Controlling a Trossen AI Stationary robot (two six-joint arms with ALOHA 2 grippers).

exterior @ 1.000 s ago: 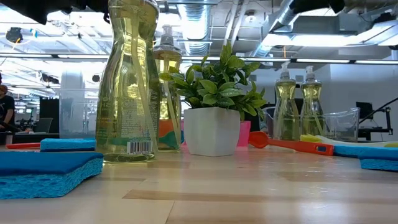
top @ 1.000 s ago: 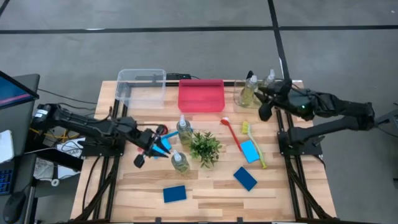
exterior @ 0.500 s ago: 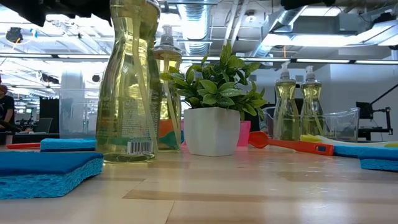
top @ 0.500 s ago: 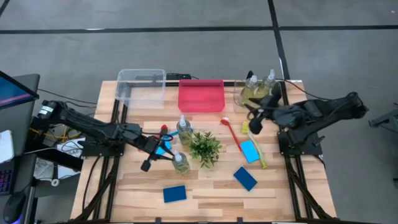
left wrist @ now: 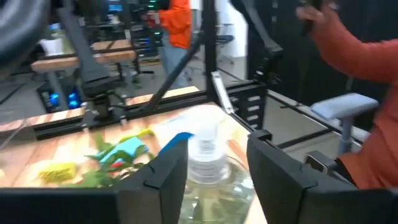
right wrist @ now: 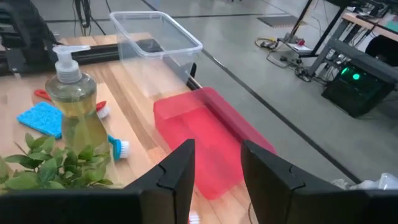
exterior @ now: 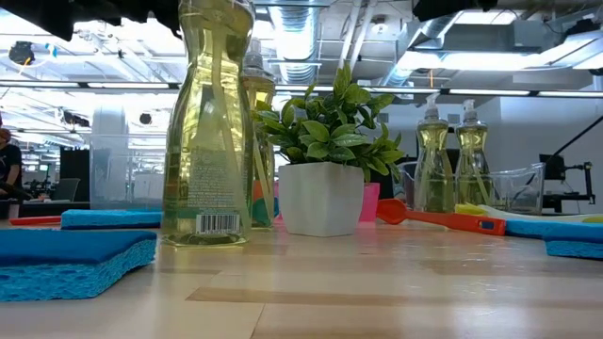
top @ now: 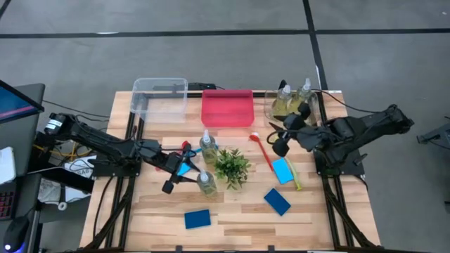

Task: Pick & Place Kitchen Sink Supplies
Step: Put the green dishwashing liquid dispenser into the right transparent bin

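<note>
The left gripper [top: 184, 173] sits low over the middle of the table [top: 239, 211] with its fingers [left wrist: 168, 180] spread wide on either side of a pump bottle [top: 204, 183]. The left wrist view shows the bottle's white pump head between them with a gap on each side, so nothing is gripped yet. This bottle stands upright just left of the small potted plant [top: 231, 166], with a second bottle [top: 208, 145] just behind it.

The bottle looks nearly full of yellow-green liquid, so it is probably fairly heavy for its size, stiff and smooth-sided, and likely to slip or tip if taken by the narrow pump. The safer hold is probably across the body below the neck.

The right gripper [top: 280, 140] hangs above the red brush [top: 262, 150], near the clear bowl [top: 274, 109] that holds two more bottles [top: 283, 102]. Its fingers [right wrist: 177, 177] are parted and hold nothing.

Blue sponges [top: 197, 218] lie flat near the front edge. They are soft and light. The pink bin [top: 227, 107] and the clear bin [top: 160, 95] stand at the back.
</note>
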